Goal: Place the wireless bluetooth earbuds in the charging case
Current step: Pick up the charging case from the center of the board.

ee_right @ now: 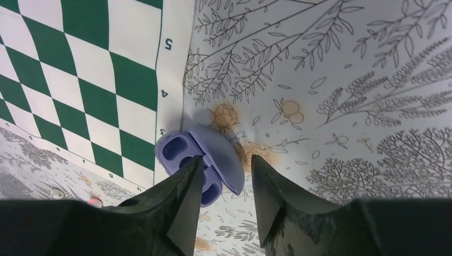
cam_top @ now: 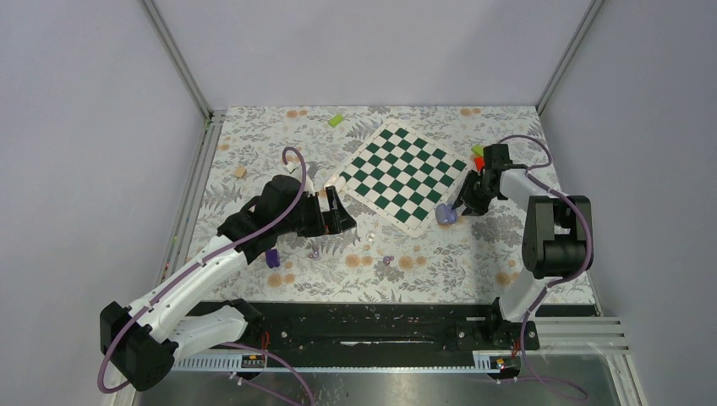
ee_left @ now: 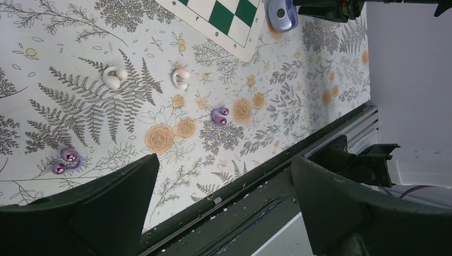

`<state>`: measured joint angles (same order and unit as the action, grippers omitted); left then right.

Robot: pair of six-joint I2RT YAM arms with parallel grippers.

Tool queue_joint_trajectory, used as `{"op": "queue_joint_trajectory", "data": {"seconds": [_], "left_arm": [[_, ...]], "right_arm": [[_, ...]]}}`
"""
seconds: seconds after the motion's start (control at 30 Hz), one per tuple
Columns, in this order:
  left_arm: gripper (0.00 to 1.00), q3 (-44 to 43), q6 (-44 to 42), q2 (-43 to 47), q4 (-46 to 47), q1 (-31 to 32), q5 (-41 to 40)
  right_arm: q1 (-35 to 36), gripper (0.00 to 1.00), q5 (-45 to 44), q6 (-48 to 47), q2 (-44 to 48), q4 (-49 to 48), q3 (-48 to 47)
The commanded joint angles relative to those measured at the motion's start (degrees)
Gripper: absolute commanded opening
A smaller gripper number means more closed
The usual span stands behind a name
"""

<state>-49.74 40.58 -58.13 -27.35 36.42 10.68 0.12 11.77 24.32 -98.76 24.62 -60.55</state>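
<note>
The charging case [ee_right: 213, 160] is lavender and lies open, two empty wells up, at the chessboard's corner [cam_top: 446, 215]; it also shows at the top of the left wrist view [ee_left: 281, 15]. My right gripper [ee_right: 227, 158] is low over it with its jaws narrowed. The left fingertip overlaps the base, and a gap shows between the lid and the right finger. Two white earbuds [ee_left: 113, 76] [ee_left: 180, 78] and two purple ones [ee_left: 219, 115] [ee_left: 66, 159] lie loose on the floral cloth. My left gripper [ee_left: 224, 160] hangs wide open and empty near them [cam_top: 345, 213].
The green-and-white chessboard [cam_top: 397, 173] lies at an angle mid-table. Small blocks are scattered: green [cam_top: 336, 120], tan [cam_top: 240, 172], purple [cam_top: 272, 257], red and green by the right arm [cam_top: 478, 157]. A black rail [ee_left: 256, 181] runs along the near edge.
</note>
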Motion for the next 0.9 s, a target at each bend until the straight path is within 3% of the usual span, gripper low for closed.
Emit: {"op": "queue_joint_trajectory", "data": {"seconds": [0.0,0.57,0.87], "left_arm": [[0.98,-0.3,0.2,0.3,1.4,-0.1,-1.0],[0.98,0.0,0.1,0.2,1.5,-0.1,-1.1],[0.98,0.5,0.3,0.6,1.5,-0.1,-1.4]], "right_arm": [[0.3,0.45,3.1,-0.6,-2.7,0.1,-2.9],[1.4,0.34,3.2,-1.4,-4.1,1.1,-4.4],[3.9,0.35,-0.9,-2.2,-3.7,3.2,-4.8]]}}
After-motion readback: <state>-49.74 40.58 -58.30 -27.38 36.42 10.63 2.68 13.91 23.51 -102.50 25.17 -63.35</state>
